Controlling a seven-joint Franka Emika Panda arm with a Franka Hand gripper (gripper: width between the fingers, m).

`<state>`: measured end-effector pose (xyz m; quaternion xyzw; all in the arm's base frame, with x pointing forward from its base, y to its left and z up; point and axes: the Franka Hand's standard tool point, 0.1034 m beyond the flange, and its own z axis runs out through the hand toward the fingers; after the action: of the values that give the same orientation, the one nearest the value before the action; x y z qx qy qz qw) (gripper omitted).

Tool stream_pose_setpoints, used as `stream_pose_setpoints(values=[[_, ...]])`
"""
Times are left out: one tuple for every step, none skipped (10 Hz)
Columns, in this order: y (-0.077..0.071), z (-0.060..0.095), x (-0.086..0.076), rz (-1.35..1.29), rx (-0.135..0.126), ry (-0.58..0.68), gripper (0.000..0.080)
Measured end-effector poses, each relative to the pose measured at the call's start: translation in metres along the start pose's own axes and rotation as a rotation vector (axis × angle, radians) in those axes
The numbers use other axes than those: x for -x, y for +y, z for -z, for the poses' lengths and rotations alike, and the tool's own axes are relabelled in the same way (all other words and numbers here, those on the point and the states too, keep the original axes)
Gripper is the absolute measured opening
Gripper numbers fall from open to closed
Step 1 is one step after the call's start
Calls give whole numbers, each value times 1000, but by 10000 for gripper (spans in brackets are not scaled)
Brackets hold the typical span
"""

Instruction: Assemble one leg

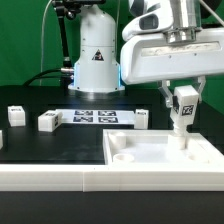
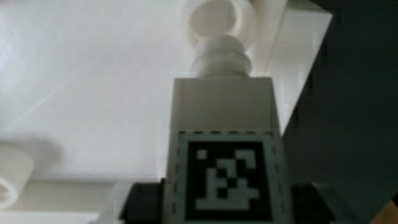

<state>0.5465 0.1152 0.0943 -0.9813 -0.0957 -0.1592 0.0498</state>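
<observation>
Gripper [image 1: 183,100] clamped on the leg [image 1: 182,110], held upright at 3 o'clock in the exterior view, over the tabletop [image 1: 150,162]. Contact unclear. Likely light, rigid, slick plastic. Grip the square tagged body and keep the threaded tip [image 2: 221,52] clear for the corner socket [image 2: 217,18].

The pincer [image 2: 226,200] shows in the wrist view only as dark slivers at the picture's edge, which also cuts the tag on the leg [image 2: 222,120]. The picture is soft, so it cannot be told whether the leg's tip touches the round socket [image 2: 217,18] of the white panel [image 2: 89,90]. A second socket [image 2: 11,165] is cut off too. In the exterior view the arm [image 1: 165,45] runs off the top, and the marker board [image 1: 95,117] tags are too small to read.
</observation>
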Motion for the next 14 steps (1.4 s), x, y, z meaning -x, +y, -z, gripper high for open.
stream_pose_setpoints(values=[[3,0,-3,32,2,8,291],[4,-1,-2,28,9,36,291],[3,-1,0,29,9,34,291],[5,-1,-2,33,15,55,291],[12,0,-7,39,45,169,291],[15,-7,-2,48,66,237,291],[17,-19,5,62,63,210,291],[19,-18,-3,71,54,174,291],[22,-14,-17,78,59,199,291],[22,-16,-27,74,56,198,291],[21,-16,-35,74,53,203,291],[21,-16,-40,69,52,209,291],[21,-17,-39,68,52,207,291],[21,-17,-39,68,52,207,291]])
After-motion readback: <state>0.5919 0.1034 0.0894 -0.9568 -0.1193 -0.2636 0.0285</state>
